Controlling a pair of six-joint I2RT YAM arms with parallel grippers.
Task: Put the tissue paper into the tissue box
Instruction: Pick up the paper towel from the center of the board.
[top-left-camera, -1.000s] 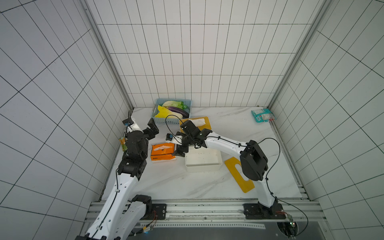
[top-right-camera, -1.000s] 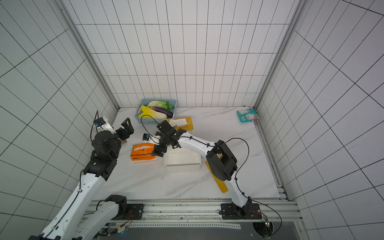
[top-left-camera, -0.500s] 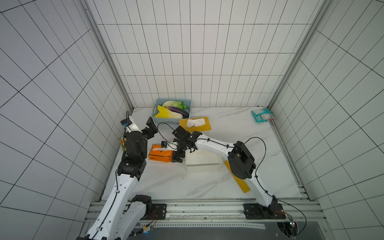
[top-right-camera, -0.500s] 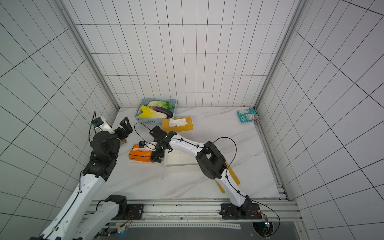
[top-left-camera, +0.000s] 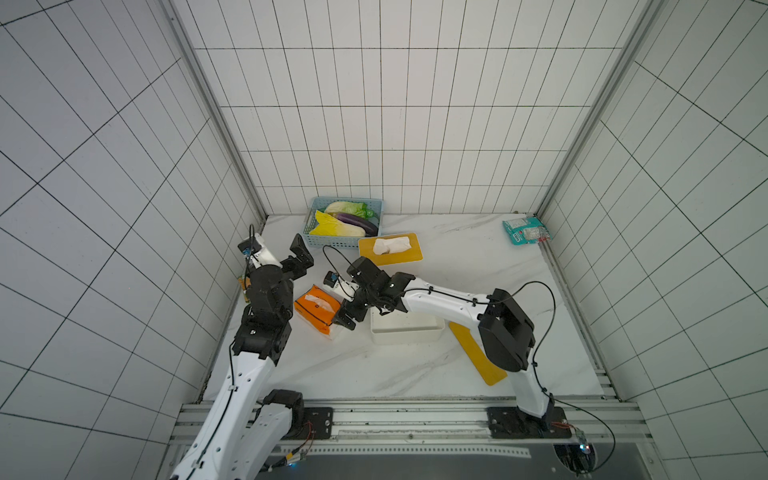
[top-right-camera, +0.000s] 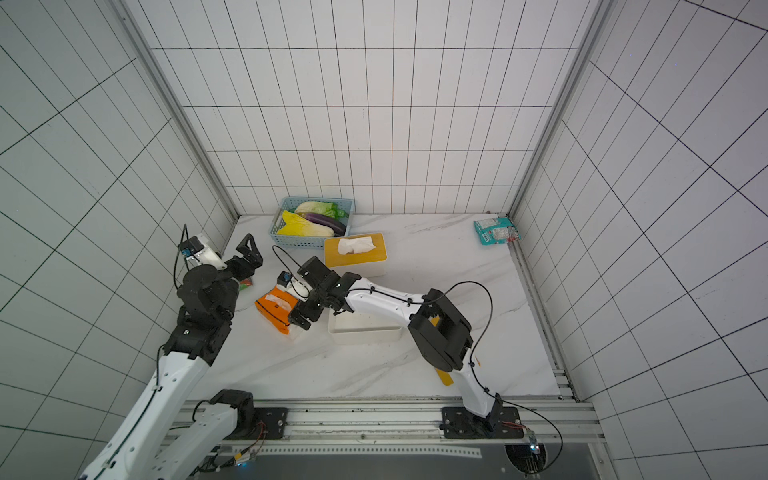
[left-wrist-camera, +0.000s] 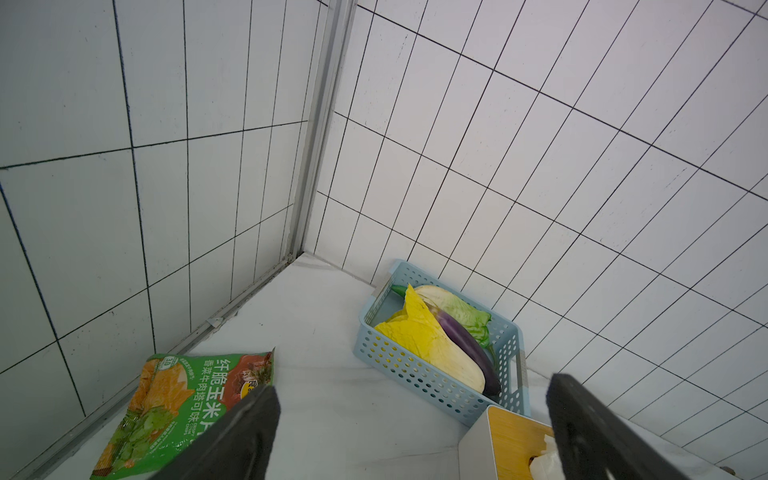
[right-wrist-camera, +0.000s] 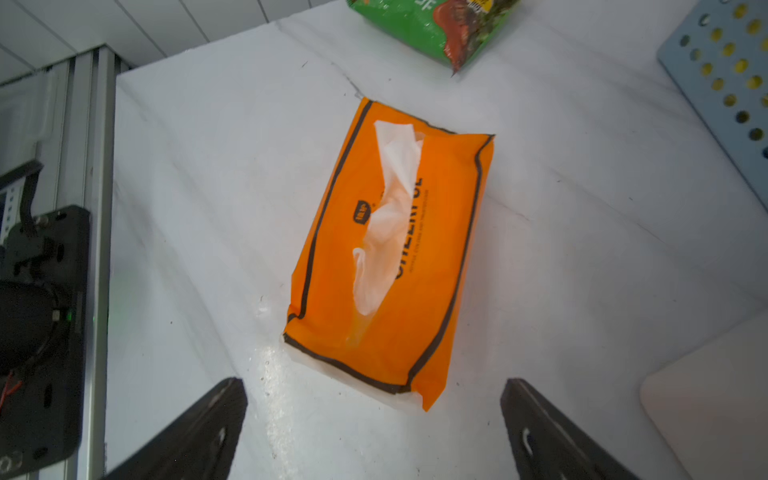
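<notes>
The tissue paper is an orange soft pack (top-left-camera: 316, 307) (top-right-camera: 274, 305) lying flat on the white table, with a white tissue poking from its slit (right-wrist-camera: 390, 257). Just to its right stands the open white tissue box (top-left-camera: 405, 332) (top-right-camera: 365, 332), nothing inside. My right gripper (top-left-camera: 351, 318) (top-right-camera: 305, 316) (right-wrist-camera: 374, 386) hangs open over the pack's near right end, the jaws wider than the pack and holding nothing. My left gripper (top-left-camera: 302, 257) (top-right-camera: 249, 253) (left-wrist-camera: 411, 388) is raised at the back left, open and empty, facing the far corner.
A yellow lid (top-left-camera: 478, 355) lies right of the open box. Behind it are a closed tissue box with a yellow top (top-left-camera: 390, 253) and a blue basket of vegetables (top-left-camera: 328, 239). A green snack bag (left-wrist-camera: 183, 399) lies by the left wall, a teal packet (top-left-camera: 525, 230) far right.
My right gripper has moved from the pack's far right corner toward the front, now over its near end. The left gripper has barely shifted.
</notes>
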